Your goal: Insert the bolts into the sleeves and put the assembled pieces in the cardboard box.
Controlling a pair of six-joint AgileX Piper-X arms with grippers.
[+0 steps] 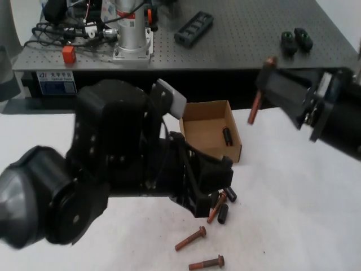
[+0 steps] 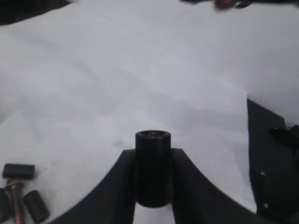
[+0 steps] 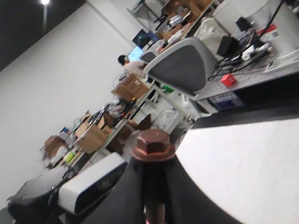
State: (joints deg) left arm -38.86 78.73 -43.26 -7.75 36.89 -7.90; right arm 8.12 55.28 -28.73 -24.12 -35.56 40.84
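Observation:
My left gripper (image 2: 153,157) is shut on a black sleeve (image 2: 153,177) that stands upright between its fingers, just above the white table. In the high view the left gripper (image 1: 216,195) hangs low in front of the cardboard box (image 1: 198,113). My right gripper (image 1: 264,84) is raised to the right of the box and is shut on a copper bolt (image 1: 255,110). The bolt's hex head (image 3: 153,144) faces the right wrist camera. One black sleeve (image 1: 227,135) lies inside the box.
Loose copper bolts (image 1: 190,238) (image 1: 206,263) (image 1: 216,208) and black sleeves (image 1: 223,213) (image 1: 230,194) lie on the white table in front of the box. Behind it stands a dark perforated bench (image 1: 237,39) with equipment. Three sleeves (image 2: 18,171) and a bolt (image 2: 16,200) lie near the left gripper.

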